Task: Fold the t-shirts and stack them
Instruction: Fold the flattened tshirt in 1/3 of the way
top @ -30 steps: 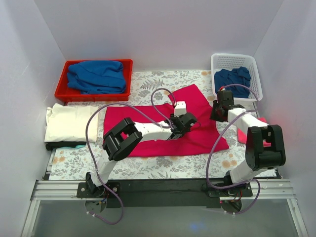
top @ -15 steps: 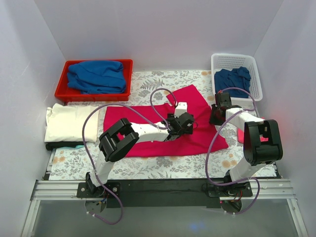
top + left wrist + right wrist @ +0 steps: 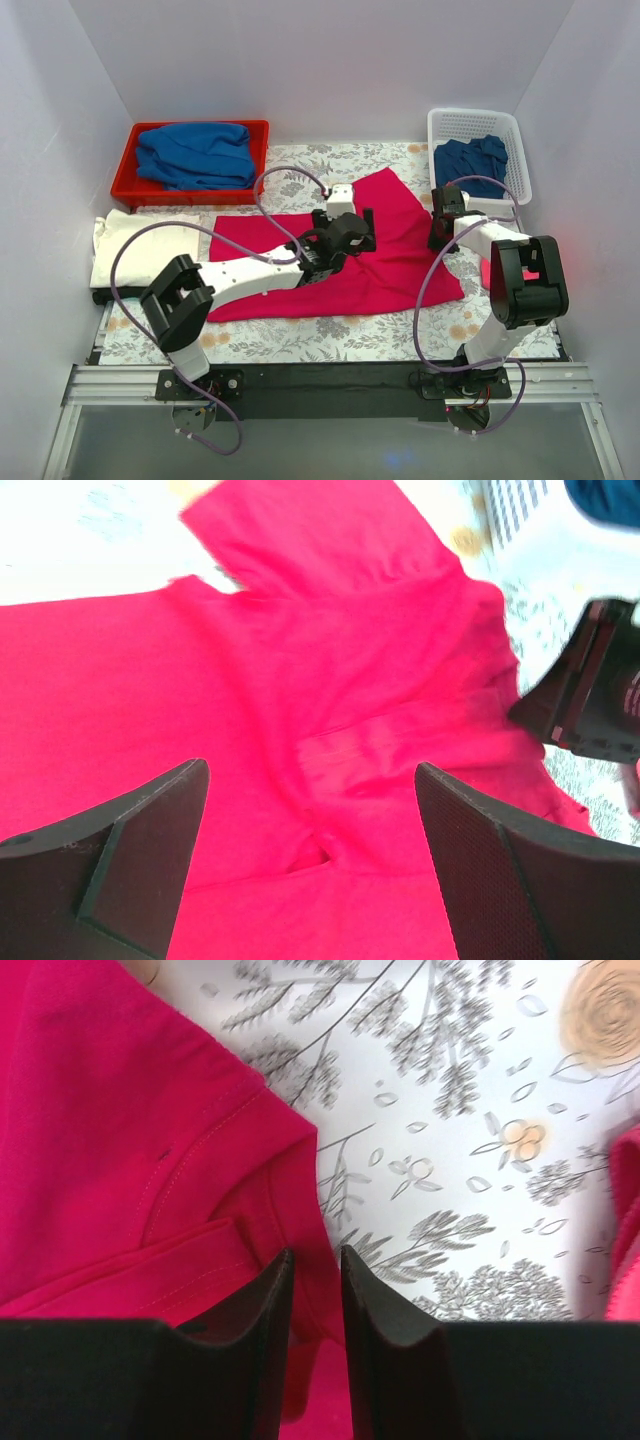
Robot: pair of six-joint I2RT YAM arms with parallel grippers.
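Observation:
A crimson-pink t-shirt [image 3: 390, 270] lies spread on the flowered table cover, one sleeve pointing to the back. My left gripper [image 3: 350, 232] hovers over its middle. In the left wrist view this gripper [image 3: 310, 850] is wide open, with creased crimson cloth [image 3: 330, 680] below the jaws and nothing held. My right gripper [image 3: 438, 236] is at the shirt's right edge. In the right wrist view it [image 3: 316, 1260] is slightly open at the crimson hem [image 3: 200, 1190]. A folded cream t-shirt [image 3: 140, 250] lies at the left.
A red tray [image 3: 125, 185] at the back left holds blue shirts [image 3: 195, 155]. A white basket [image 3: 480, 125] at the back right holds another blue shirt [image 3: 470, 160]. Pink cloth [image 3: 492, 272] lies by the right arm. White walls close in three sides.
My left gripper has opened wide, let go of the crimson cloth, and moved left and back over the shirt. My right gripper has barely shifted and stays slightly open.

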